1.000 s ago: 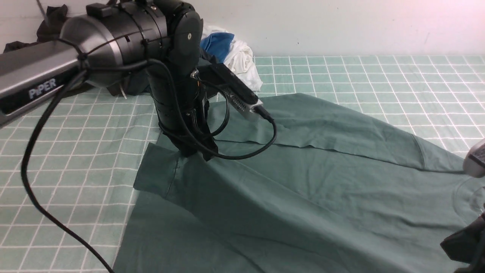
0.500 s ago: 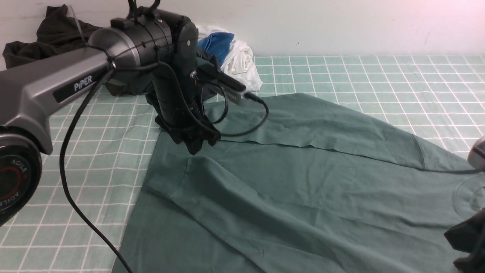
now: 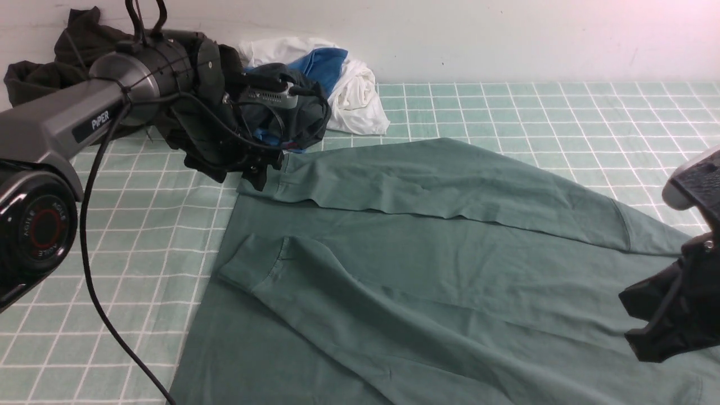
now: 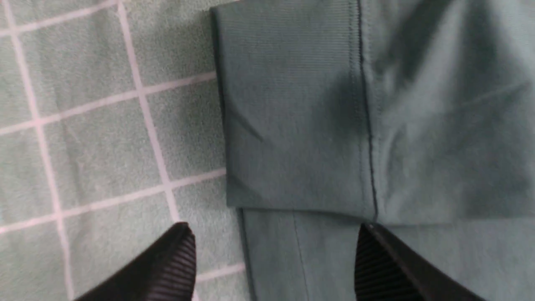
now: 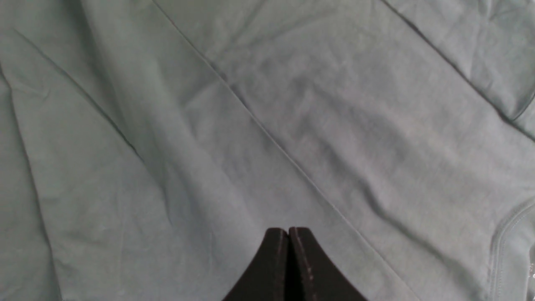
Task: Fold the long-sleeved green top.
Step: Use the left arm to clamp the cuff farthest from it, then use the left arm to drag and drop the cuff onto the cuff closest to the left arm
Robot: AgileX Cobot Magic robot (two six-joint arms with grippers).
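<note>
The green long-sleeved top (image 3: 450, 270) lies flat on the checked table (image 3: 534, 112). The left tool (image 4: 271, 246) hovers empty, jaws spread wide, just short of a sleeve cuff (image 4: 292, 125). Beneath the right tool (image 5: 288, 236), whose jaws are pressed together, lies the top's body.

Two dark arms in grey and black, trailing a cable.
The left arm (image 3: 50, 132) had a grey metallic link lettered PiPER (image 3: 100, 120) in white, a black joint cap (image 3: 39, 233) ringed in red, and a loose black cable (image 3: 80, 225); a silver wrist camera (image 3: 269, 97) sat by its black wrist. The left gripper (image 4: 271, 234) bore ribbed black pads (image 4: 167, 267); the right gripper (image 5: 288, 236) had smooth black tapered fingers (image 5: 273, 267).
</note>
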